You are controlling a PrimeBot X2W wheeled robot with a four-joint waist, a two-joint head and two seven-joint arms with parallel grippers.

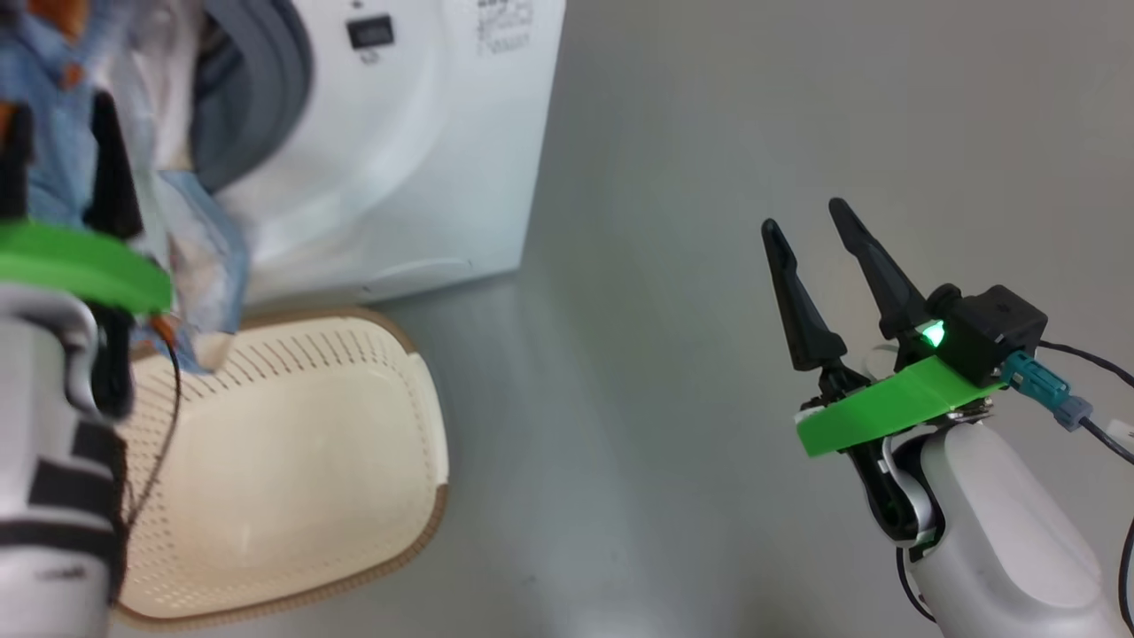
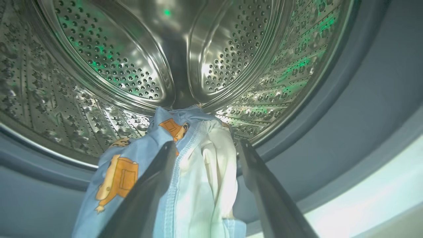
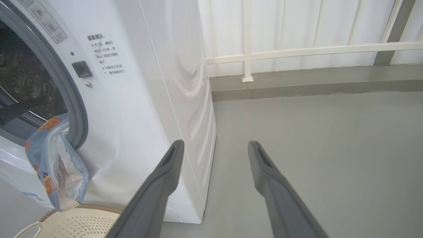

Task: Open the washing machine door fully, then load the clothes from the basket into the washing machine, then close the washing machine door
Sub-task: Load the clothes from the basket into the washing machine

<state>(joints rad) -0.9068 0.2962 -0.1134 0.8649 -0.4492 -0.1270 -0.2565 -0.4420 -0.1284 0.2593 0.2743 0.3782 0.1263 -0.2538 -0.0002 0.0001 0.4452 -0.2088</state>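
Observation:
The washing machine (image 1: 399, 151) stands at the top left, its mouth uncovered and its steel drum (image 2: 109, 59) straight ahead of my left gripper (image 2: 207, 145). That gripper is open at the rubber ring. The light-blue clothes (image 2: 198, 172) lie loosely between its fingers and behind one of them. In the right wrist view the clothes (image 3: 56, 168) hang out of the mouth, down over the basket (image 3: 76, 224). The cream basket (image 1: 292, 461) sits on the floor before the machine, its perforated bottom bare. My right gripper (image 1: 803, 216) is open above the floor, far right. The washing machine door is out of view.
Grey floor (image 1: 673, 354) stretches to the right of the machine. A white railing (image 3: 297, 51) and a low grey kerb (image 3: 314, 87) run along the wall behind it.

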